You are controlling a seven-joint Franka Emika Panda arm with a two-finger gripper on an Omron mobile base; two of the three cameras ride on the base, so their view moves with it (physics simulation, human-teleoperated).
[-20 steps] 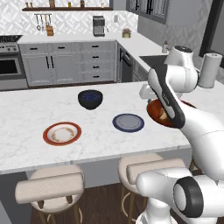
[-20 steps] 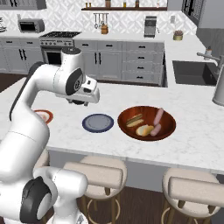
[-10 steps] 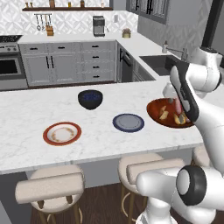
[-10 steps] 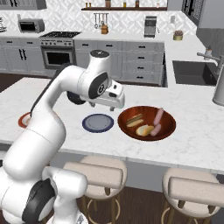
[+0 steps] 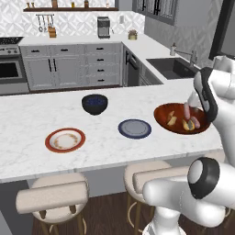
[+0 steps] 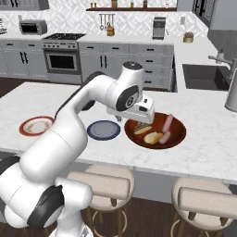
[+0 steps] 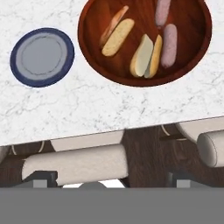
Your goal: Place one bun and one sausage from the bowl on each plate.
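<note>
- I have the gripper (image 6: 131, 119) hanging above the near-left rim of the bowl (image 6: 178, 139); jaws spread wide, grasping nothing.
- In the hand view, the bowl (image 7: 197, 52) sits at 12 o'clock, the slate-blue plate (image 7: 42, 57) at 10 o'clock, just beside it but not touching.
- Bowl contents: two buns (image 7: 118, 37) lie near the middle, two sausages (image 7: 169, 45) toward 2 o'clock (one bun is split open, showing its pale inside).
- White plate with orange-red rim (image 5: 65, 140) lies well apart, at 9 o'clock from the blue plate in the left base view; both plates look bare.
- The dark blue-black bowl (image 5: 94, 103) stands behind the plates, not part of the job.
- My judgement: nothing is placed yet; the open hand is poised for a first pick, and the blue plate being nearest makes it the sensible first drop.
</note>
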